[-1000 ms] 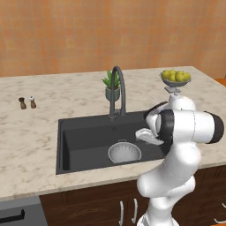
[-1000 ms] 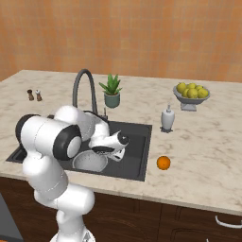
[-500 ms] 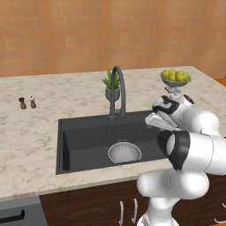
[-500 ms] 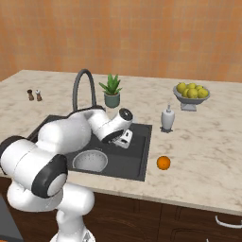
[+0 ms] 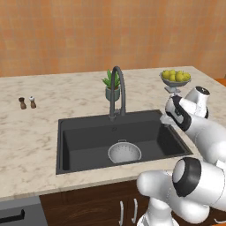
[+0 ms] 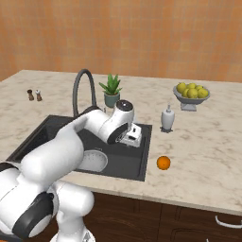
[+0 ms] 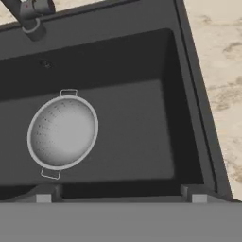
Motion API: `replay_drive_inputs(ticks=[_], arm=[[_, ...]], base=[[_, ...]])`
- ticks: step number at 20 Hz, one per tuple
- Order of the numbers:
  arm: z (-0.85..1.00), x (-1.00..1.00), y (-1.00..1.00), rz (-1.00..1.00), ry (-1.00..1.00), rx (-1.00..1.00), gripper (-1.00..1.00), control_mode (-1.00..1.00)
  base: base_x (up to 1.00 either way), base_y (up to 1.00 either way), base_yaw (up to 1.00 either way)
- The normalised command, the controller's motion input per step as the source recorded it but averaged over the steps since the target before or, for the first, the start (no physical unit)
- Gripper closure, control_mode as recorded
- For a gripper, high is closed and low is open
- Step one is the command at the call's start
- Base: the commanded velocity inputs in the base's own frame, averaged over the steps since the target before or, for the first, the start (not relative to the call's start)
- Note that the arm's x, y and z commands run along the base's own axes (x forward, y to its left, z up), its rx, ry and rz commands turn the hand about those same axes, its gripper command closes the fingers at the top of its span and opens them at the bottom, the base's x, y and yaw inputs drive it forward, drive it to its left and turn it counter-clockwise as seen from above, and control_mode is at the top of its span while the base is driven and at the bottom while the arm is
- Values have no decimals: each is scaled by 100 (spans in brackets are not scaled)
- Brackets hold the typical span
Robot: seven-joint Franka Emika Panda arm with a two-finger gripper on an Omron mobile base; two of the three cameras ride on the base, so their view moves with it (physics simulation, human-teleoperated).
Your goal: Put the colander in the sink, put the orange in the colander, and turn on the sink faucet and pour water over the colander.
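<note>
Right base view: arm covers the left part of the colander (image 6: 96, 160) and the sink's (image 6: 137, 166) left half. Hand view: faucet (image 7: 29, 14) cut off at upper left. The two small shakers (image 5: 27, 103) are at the counter's upper left.

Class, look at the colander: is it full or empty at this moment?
Empty. The colander sits upright in the sink with a bare perforated bowl; the orange lies on the counter.

One colander (image 5: 124, 152), one orange (image 6: 163, 163), one sink (image 5: 88, 141), one faucet (image 5: 117, 90), one potted plant (image 6: 111, 90), one soap dispenser (image 6: 168, 118), two shakers (image 5: 27, 103), one fruit bowl (image 6: 191, 94) upper right.
</note>
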Motion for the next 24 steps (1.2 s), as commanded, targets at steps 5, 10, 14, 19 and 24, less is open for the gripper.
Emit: replay_drive_inputs(ticks=[5, 10, 14, 19, 24], arm=[[26, -21, -53, -28, 19, -16, -100, -100], [9, -5, -83, -32, 35, 0, -100, -100], [0, -7, -83, -18, 16, 0, -100, -100], [-19, -4, -53, -8, 1, 0, -100, -100], [-42, 0, -19, 0, -1, 0, -100, -100]], base=[[0, 0, 0], [0, 0, 0], [0, 0, 0], [0, 0, 0], [0, 0, 0]])
